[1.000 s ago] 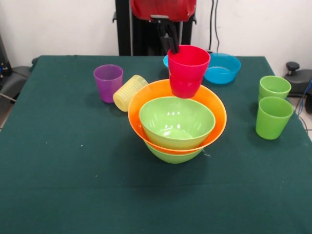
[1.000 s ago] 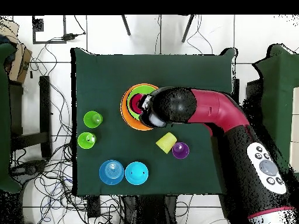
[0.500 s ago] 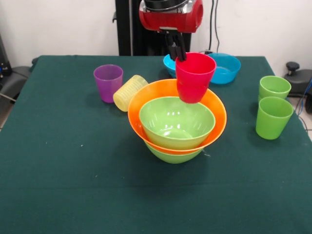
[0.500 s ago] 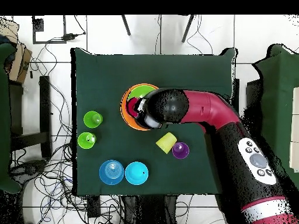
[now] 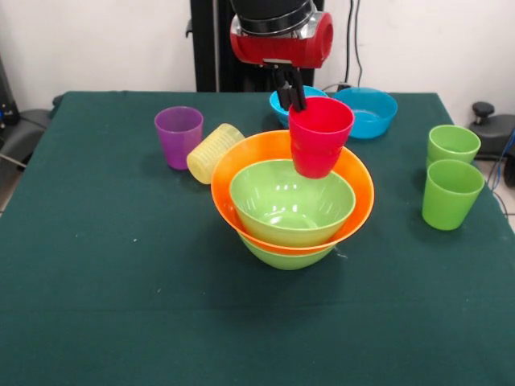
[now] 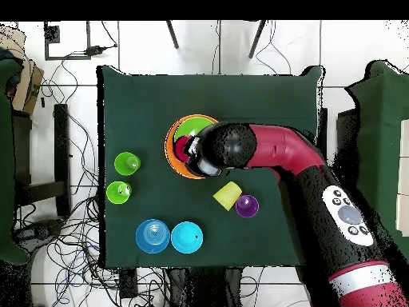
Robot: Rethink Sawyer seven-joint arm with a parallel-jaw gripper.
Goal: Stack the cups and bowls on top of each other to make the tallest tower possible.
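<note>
The work surface is a rectangular table covered in dark green cloth. Behind it stands a white wall; the overhead view shows pale tiled flooring strewn with black cables around the table.

Near the table centre sits the nested pile: a lime green plastic bowl at the bottom, a large orange plastic bowl inside it, and a second lime green plastic bowl inside that.

The black two-finger gripper descends from the red wrist housing. Its jaws pinch the far rim of the red tapered plastic cup, which hangs upright, mouth up, over the far side of the upper lime green bowl; whether its base touches the pile cannot be told.

A purple plastic cup stands upright beside a ribbed pale yellow plastic cup lying on its side near the orange bowl. Two blue plastic bowls sit behind the pile. Two light green plastic cups stand together near the table edge
</note>
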